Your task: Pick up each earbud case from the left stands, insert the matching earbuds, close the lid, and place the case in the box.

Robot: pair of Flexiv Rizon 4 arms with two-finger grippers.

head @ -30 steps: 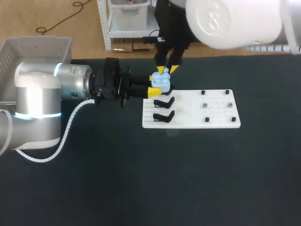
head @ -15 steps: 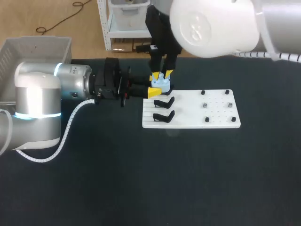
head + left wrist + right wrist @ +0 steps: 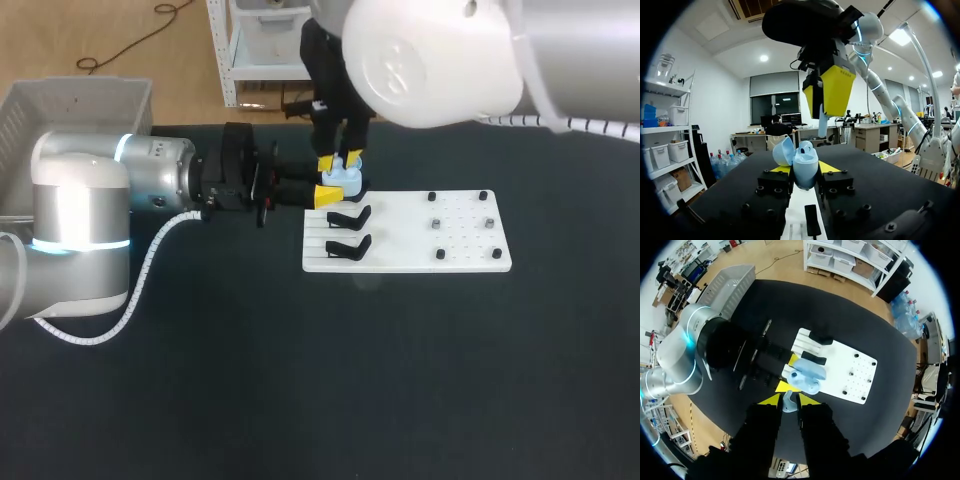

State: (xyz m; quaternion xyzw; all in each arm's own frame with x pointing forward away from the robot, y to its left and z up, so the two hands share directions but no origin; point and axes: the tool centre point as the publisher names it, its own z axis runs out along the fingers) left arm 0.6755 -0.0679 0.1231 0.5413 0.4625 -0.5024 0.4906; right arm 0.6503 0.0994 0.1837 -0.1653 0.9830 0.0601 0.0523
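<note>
- While the left gripper (image 3: 804,173) clamps the open, pale-blue plastic earbud case (image 3: 803,156), it hangs above the flat white stand board (image 3: 420,256).
- The right gripper (image 3: 789,399) pinches a small pale earbud (image 3: 822,123) just above the case.

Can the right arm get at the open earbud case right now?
Probably yes. The left pincer holds the earbud case with its lid open, and the right pincer, shut on an earbud, hangs just above with nothing between.

Case (image 3: 803,169) in left hand (image 3: 804,171), earbud (image 3: 823,125) above
</note>
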